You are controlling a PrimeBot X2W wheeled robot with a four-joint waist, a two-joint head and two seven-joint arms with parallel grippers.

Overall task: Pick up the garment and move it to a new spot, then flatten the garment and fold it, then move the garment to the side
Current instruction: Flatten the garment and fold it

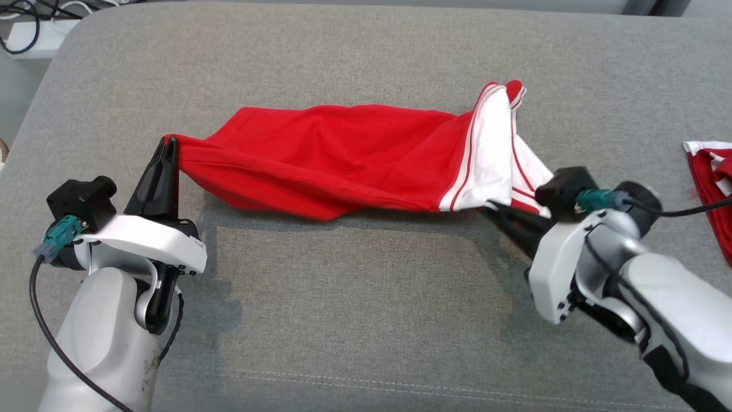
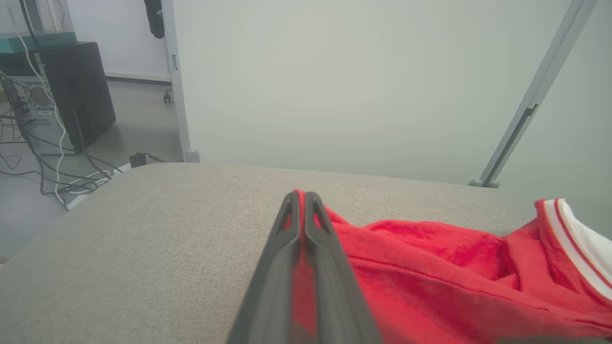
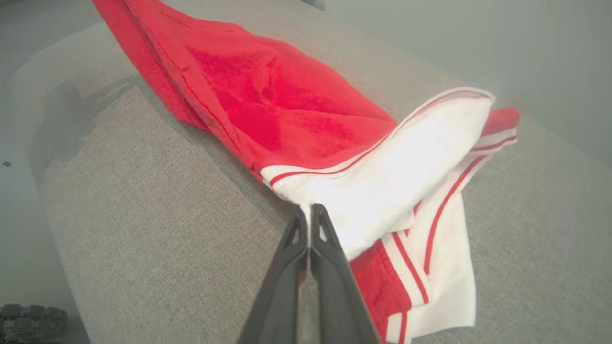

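A red garment [image 1: 331,154] with white, red-striped sleeves is stretched across the grey cushion [image 1: 366,297], lifted between both arms. My left gripper [image 1: 169,142] is shut on its red left end; in the left wrist view the red cloth [image 2: 430,267] runs off to the right of the closed gripper [image 2: 301,196]. My right gripper [image 1: 489,209] is shut on the white sleeve edge at the right end. The right wrist view has the shut gripper [image 3: 310,210] pinching the white fabric [image 3: 382,181], with the red body [image 3: 267,100] stretching away beyond.
A second red and white cloth [image 1: 712,183] lies at the cushion's right edge. Cables and a white box [image 1: 28,28] sit on the floor past the far left corner. A dark computer case [image 2: 62,91] stands on the floor to the left.
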